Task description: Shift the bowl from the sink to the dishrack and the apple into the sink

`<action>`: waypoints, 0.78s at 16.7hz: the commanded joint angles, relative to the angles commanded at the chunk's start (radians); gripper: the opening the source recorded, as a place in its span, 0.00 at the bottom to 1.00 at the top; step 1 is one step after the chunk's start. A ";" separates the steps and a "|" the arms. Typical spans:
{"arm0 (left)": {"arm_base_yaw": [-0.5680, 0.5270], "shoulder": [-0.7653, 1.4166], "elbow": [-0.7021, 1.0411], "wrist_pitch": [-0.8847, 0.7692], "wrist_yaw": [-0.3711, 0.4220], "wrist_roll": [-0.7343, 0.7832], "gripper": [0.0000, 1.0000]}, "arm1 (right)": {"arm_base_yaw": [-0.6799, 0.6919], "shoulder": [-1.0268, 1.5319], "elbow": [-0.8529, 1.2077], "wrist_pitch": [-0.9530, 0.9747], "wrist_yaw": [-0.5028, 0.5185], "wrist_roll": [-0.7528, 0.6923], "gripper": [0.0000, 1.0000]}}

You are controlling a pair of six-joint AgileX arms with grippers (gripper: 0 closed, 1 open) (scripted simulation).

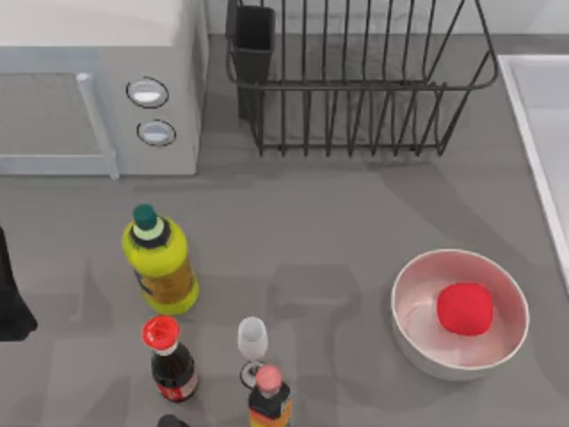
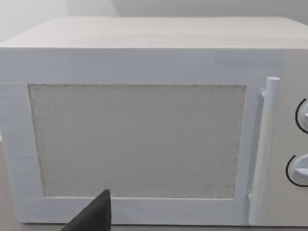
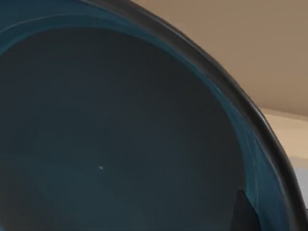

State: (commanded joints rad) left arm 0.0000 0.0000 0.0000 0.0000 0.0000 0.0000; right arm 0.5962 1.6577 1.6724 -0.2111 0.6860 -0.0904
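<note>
The teal-blue bowl (image 3: pixel 120 120) sits very close in the right wrist view, tilted, with its dark rim running across a beige background. One dark fingertip (image 3: pixel 243 212) of my right gripper lies inside the bowl at the rim, so the gripper is shut on the bowl's wall. The small red apple (image 1: pixel 464 309) rests inside a white bowl (image 1: pixel 416 331) at the table's front right. The black wire dishrack (image 1: pixel 356 86) stands at the back centre, with nothing in it. The white sink (image 1: pixel 532 151) shows its rim along the right edge. My left arm (image 1: pixel 11 307) is parked at the far left.
A white microwave (image 1: pixel 98 89) fills the back left and faces the left wrist camera (image 2: pixel 144 144). A yellow-green bottle (image 1: pixel 160 262), a red-capped dark bottle (image 1: pixel 169 356), a wine glass (image 1: pixel 252 342) and a smaller bottle (image 1: pixel 268 396) cluster at the front left.
</note>
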 joint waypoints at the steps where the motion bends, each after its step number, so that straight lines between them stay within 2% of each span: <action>1: 0.000 0.000 0.000 0.000 0.000 0.000 1.00 | 0.057 0.004 -0.003 0.057 0.037 0.029 0.00; 5: 0.000 0.000 0.000 0.000 0.000 0.000 1.00 | 0.190 0.008 -0.017 0.197 0.130 0.108 0.00; 13: 0.000 0.000 0.000 0.000 0.000 0.000 1.00 | 0.182 0.039 -0.044 0.238 0.119 0.114 0.00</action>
State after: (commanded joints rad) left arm 0.0000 0.0000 0.0000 0.0000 0.0000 0.0000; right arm 0.7779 1.6971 1.6281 0.0270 0.8053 0.0237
